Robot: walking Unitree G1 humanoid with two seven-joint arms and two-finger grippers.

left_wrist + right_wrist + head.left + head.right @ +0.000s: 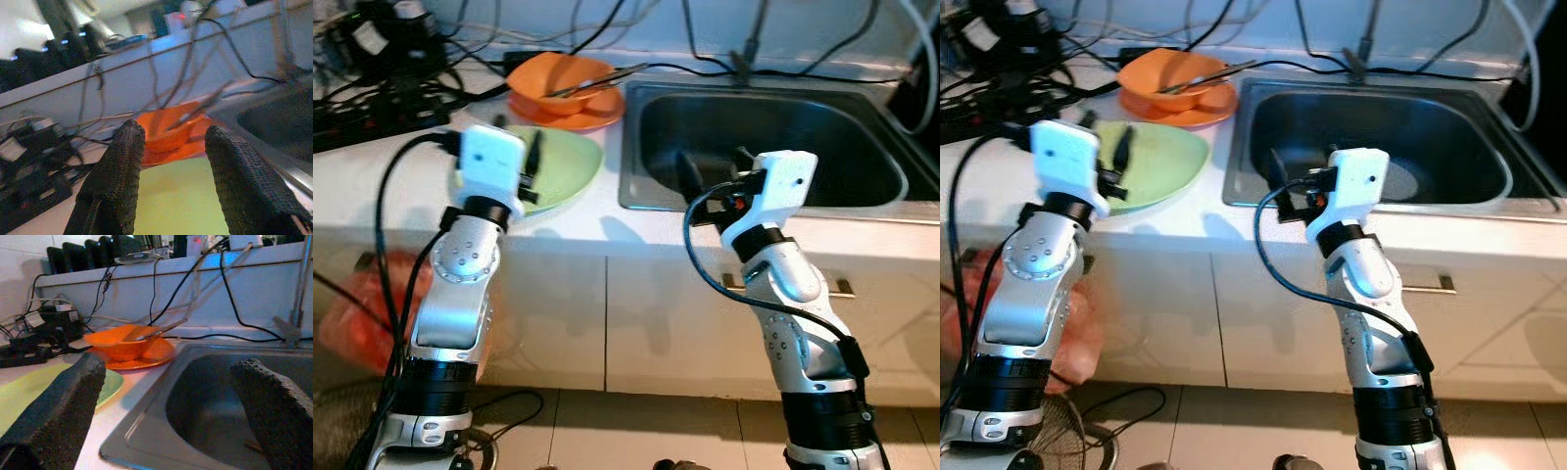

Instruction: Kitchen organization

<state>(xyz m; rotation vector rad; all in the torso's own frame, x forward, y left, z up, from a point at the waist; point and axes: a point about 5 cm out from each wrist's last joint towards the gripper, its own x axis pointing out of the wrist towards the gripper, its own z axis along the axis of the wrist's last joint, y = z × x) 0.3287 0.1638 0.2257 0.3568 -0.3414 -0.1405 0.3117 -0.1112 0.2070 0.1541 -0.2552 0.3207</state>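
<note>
My left gripper (pixel 171 171) holds its fingers spread, empty, above the green plate (pixel 570 166) on the white counter (pixel 372 186). My right gripper (pixel 171 406) is spread wide too, at the near rim of the steel sink (pixel 862 127). Both forearms rise bent from below. Behind the plate sits an orange bowl (pixel 558 83) holding a utensil (pixel 597 80).

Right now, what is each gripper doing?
Left gripper: open, empty, over the light green plate.
Right gripper: open, empty, at the steel sink.
</note>
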